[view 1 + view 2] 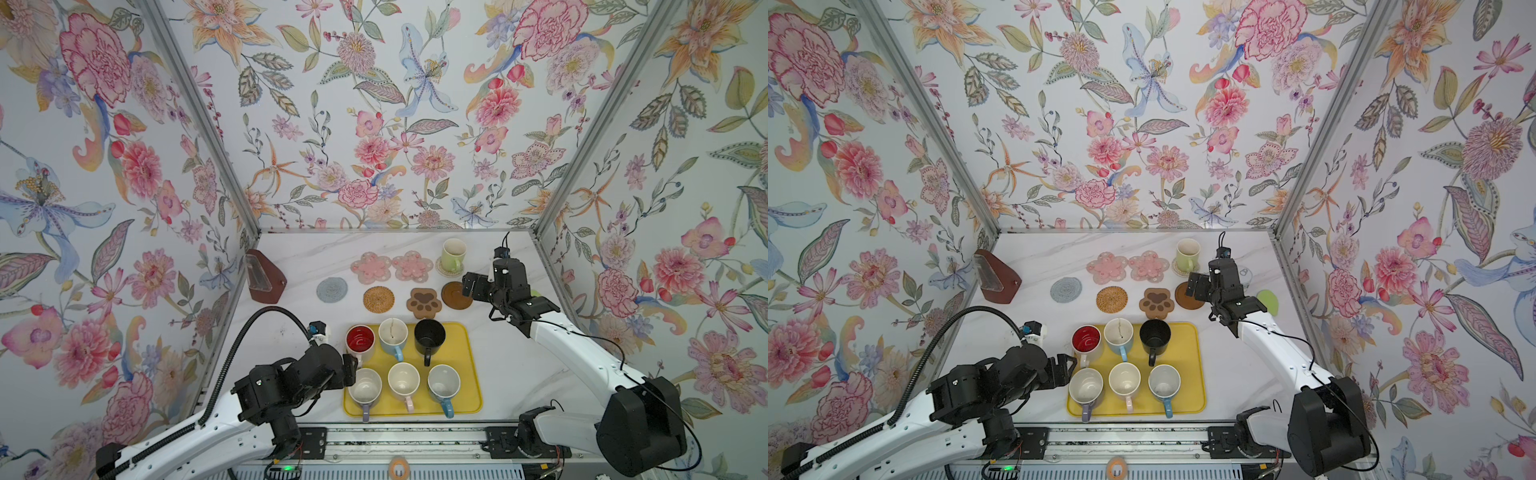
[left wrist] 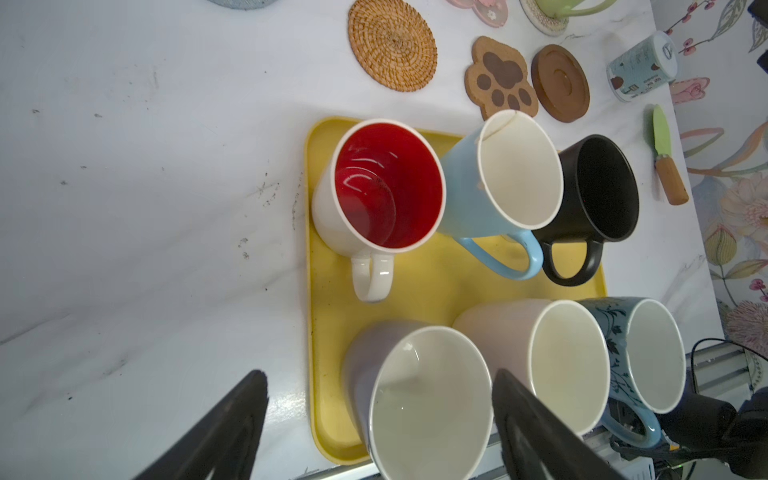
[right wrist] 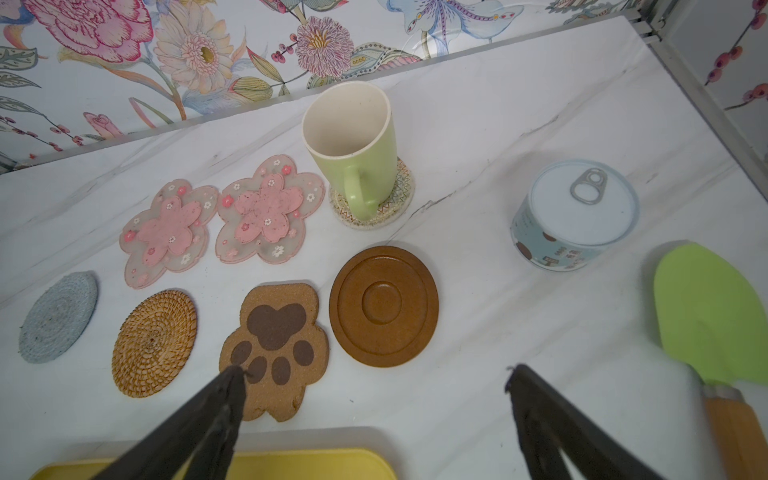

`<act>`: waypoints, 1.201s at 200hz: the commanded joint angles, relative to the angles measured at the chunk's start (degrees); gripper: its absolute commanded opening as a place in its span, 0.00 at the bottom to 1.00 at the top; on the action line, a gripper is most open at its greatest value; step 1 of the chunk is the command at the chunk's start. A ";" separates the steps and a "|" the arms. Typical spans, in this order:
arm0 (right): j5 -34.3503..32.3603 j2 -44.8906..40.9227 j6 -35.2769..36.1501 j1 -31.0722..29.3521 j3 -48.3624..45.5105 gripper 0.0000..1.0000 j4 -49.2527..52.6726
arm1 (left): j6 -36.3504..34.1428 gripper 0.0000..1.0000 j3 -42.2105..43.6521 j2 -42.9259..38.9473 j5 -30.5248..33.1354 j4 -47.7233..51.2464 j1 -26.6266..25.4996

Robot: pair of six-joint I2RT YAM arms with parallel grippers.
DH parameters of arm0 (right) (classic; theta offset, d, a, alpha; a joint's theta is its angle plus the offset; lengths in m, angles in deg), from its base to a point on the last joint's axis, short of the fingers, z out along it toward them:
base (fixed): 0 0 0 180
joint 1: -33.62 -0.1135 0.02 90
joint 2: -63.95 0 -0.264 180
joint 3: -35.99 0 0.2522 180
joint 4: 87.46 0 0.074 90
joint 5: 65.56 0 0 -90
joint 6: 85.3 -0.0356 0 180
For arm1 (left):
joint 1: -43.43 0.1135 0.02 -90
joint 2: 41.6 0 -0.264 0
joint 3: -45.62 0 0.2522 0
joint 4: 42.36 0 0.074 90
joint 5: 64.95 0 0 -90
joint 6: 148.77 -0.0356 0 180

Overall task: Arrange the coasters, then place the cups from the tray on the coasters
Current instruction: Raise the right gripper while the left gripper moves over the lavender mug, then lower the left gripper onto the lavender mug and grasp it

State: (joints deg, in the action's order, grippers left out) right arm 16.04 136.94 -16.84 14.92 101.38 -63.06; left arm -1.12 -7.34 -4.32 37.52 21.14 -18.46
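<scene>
Left claw (image 2: 378, 374), spread beside lilac mug (image 2: 428, 415) on the tray (image 2: 415, 286), could knock pink mug (image 2: 569, 365) (very close); right claw (image 3: 374, 370) spread.

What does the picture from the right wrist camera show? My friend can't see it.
A light green mug stands on a pale woven coaster on a white marble table. Six bare coasters lie nearby: two pink flowers, grey round, tan rattan, brown paw, dark wooden disc. The right gripper is open and empty.
</scene>
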 commanded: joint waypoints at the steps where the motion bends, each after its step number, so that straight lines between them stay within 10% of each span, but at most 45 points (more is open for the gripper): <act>1: -0.83 0.75 -1.04 -0.46 -0.01 0.99 -0.61 | 6.05 0.85 -0.09 0.68 2.65 3.37 -5.16; 95: -0.91 -0.19 -1.83 -0.75 -2.04 0.99 -0.48 | 27.07 0.81 -0.70 8.47 9.35 9.63 -31.38; 240: -0.19 -0.28 -1.31 -0.82 -3.88 0.99 -1.06 | 24.03 0.71 1.16 20.90 2.70 -0.55 -32.50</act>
State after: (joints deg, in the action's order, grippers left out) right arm 15.95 136.92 -17.89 14.46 98.28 -63.13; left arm 24.03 -6.90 15.00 41.96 20.85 -51.46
